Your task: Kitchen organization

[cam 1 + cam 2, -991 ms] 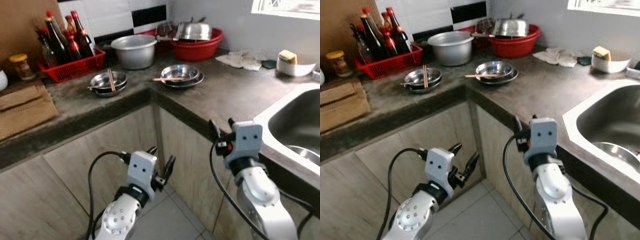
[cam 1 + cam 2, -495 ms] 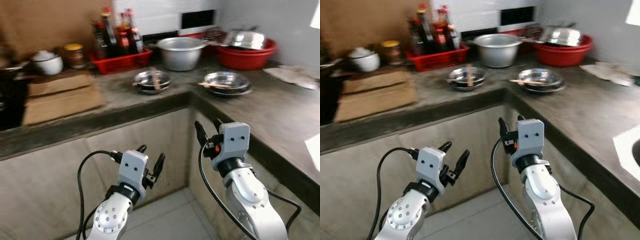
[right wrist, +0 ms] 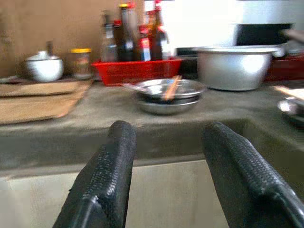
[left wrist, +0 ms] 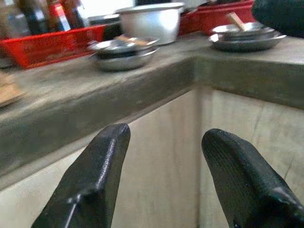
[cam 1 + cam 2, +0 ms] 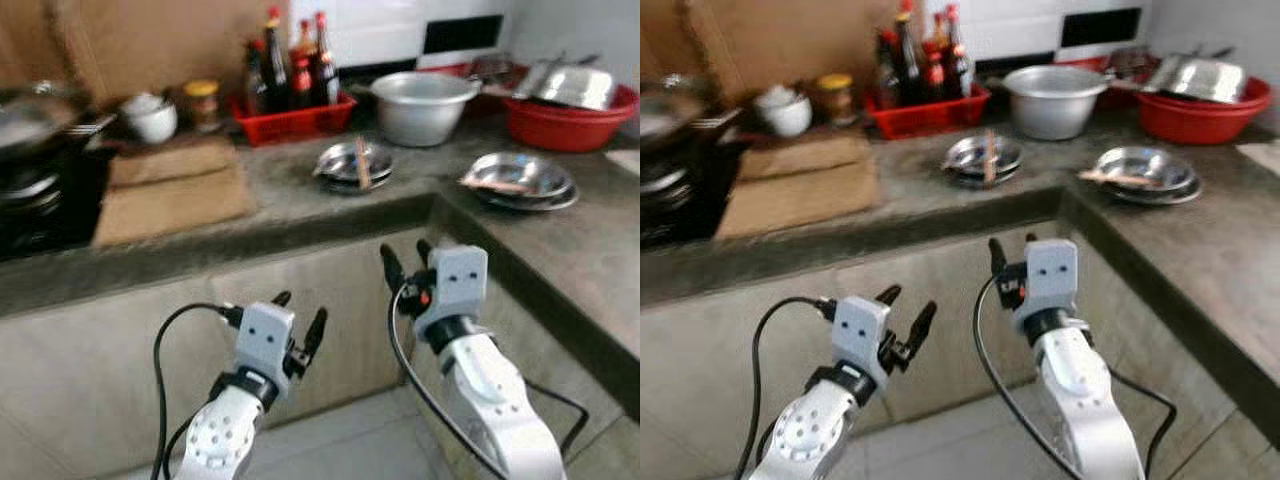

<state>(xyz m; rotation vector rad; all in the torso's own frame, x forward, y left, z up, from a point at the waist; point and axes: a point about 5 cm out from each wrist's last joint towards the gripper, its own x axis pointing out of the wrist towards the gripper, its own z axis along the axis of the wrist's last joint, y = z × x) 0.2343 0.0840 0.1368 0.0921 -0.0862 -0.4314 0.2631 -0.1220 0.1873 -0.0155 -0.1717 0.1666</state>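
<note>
The left tool (image 5: 298,325) and right tool (image 5: 402,262) both are spread wide and empty in front of the bench (image 5: 300,205) edge, likely held clear while the robot turns. On the bench sit a steel bowl with chopsticks (image 5: 349,163), stacked plates (image 5: 520,180), a pot (image 5: 423,95) and a red bottle crate (image 5: 290,112). Compared with a second ago, the view has swung left: the sink is gone, a stove (image 5: 35,190) appears.

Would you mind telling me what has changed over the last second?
The whole robot has turned left: the sink has left the picture and a dark wok has come into it. Nothing was gripped or released. The left gripper and right gripper stay open and empty in front of the counter; the bowls lie as before.
</note>
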